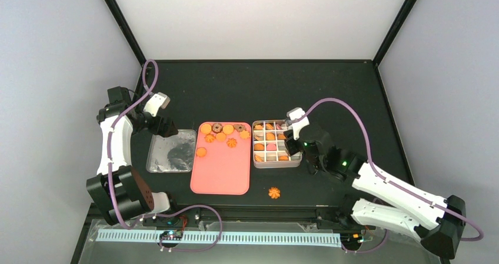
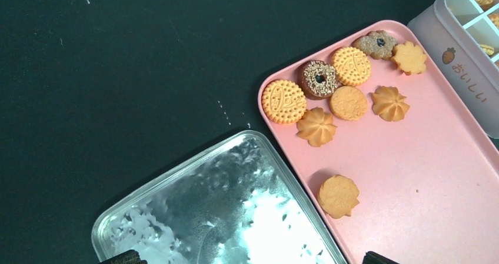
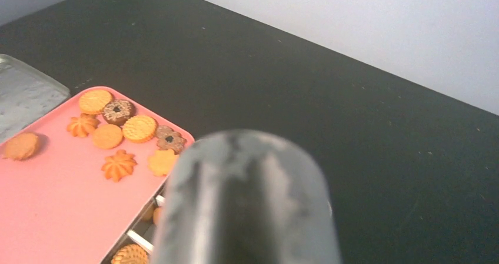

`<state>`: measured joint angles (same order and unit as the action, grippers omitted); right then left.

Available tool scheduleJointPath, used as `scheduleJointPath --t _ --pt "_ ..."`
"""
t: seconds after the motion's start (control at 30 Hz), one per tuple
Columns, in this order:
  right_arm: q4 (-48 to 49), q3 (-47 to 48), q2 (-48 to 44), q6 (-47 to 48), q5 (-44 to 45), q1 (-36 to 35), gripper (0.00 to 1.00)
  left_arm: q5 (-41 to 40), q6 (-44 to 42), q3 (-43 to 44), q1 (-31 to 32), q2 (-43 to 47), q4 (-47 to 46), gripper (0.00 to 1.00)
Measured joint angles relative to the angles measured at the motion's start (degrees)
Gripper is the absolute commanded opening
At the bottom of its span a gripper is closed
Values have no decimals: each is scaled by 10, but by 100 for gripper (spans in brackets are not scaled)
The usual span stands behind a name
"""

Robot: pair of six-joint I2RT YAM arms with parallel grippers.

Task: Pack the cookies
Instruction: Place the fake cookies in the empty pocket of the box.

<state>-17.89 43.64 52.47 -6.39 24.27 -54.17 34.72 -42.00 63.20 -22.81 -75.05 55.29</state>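
Pink tray (image 1: 220, 170) mid-surface, top view: cookies (image 1: 222, 132) clustered at its far end, more in the gridded tin (image 1: 276, 163) just right, one stray cookie (image 1: 273, 193) on the surface (image 1: 329, 93); right fingers (image 1: 293, 143) over the tin, left fingers (image 1: 165, 126) over a silver lid's (image 1: 172, 152) far edge. Left wrist: fingers spread wide. Right wrist: blurred grey mass (image 3: 247, 199) blocks view; finger state cannot be told.

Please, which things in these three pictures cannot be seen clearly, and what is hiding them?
- Top view: the right gripper covers part of the white tin; whether it holds anything is too small to tell.
- Right wrist view: a blurred grey shape hides its fingers and most of the tin.
- Left wrist view: picture edges cut off the tin and the silver lid.
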Motion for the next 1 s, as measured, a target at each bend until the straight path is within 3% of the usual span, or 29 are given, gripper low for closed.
scheduleJointPath --t 0.33,0.73,1.0 --pt "-26 -16 -21 -43 15 6 11 5 0 0 0 -1 0 99" --pt "-48 -17 -33 -59 16 6 42 9 0 0 0 -3 0 99" --pt "-51 -16 -33 -60 23 6 40 9 0 0 0 -5 0 99"
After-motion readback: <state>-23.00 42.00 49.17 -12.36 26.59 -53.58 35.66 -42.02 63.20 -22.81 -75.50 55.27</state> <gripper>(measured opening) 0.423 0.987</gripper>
